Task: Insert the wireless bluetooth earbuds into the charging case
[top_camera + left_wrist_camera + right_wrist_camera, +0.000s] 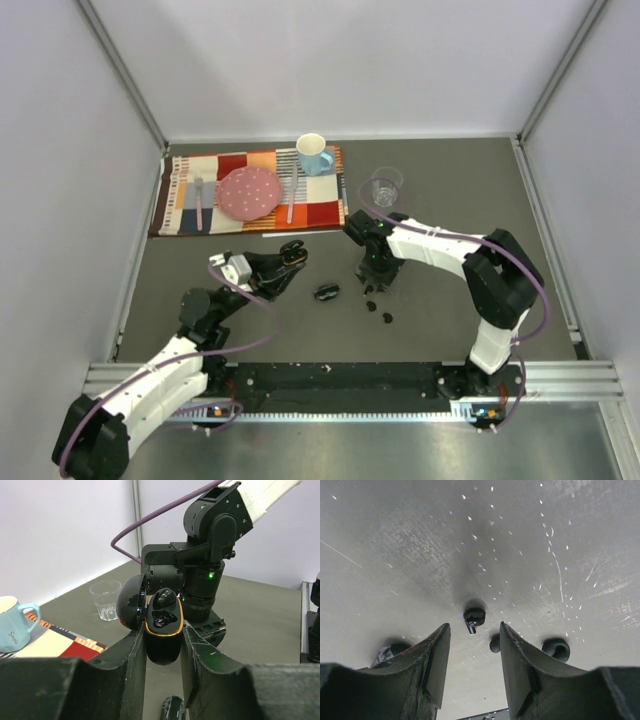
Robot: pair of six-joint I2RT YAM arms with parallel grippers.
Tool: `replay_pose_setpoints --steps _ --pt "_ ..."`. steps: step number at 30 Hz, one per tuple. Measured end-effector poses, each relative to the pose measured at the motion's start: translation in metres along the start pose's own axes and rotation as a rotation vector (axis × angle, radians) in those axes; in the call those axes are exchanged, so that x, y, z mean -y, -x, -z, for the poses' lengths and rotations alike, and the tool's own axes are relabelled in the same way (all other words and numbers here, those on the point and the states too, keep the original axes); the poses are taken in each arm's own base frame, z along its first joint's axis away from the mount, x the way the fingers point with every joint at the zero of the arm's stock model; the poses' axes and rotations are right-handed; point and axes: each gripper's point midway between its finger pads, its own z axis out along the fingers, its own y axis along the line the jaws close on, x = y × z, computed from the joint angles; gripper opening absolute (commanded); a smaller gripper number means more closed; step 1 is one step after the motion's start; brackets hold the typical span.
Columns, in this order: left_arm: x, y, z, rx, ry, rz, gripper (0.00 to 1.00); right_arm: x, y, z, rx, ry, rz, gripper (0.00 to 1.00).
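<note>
1. The left hand (162, 636) is clenched on the charging case (163, 630). It holds the case up off the surface (470, 180), with the lid (131, 602) swung open to one side. A dark rounded form sits in the upper well, probably an earbud already seated. The other well looks free.
2. A second case (327, 292) lies on the surface a little nearer to the arm bases, between the two hands.
3. The right hand (474, 630) points straight down, its fingers apart, grasping nothing. One earbud (474, 616) lies on the surface just past the tips, in line with the gap. Another earbud (495, 643) and a third one (556, 648) lie near it, to the side.
4. The step in hand seems to be picking up the loose earbud. The next move calls for lowering the fingers on both sides of it and closing gently, because such a small glossy thing can slip away. Then it goes to the open case.
5. Far back stand a glass (106, 599), a mug (12, 627), a plate (250, 192) and a placemat (190, 210). The mug carries script writing, too small to read. No brand shows on the cases.
</note>
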Motion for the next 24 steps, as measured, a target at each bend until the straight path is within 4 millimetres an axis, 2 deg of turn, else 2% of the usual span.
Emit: replay_pose_setpoints --steps 14,24 --pt "0.000 0.000 0.000 -0.001 0.000 0.000 0.00 0.001 -0.005 -0.017 -0.012 -0.014 -0.007 0.45" --pt "0.000 0.000 0.000 -0.001 0.000 0.000 0.00 0.003 -0.005 -0.019 -0.011 -0.019 -0.018 0.35"
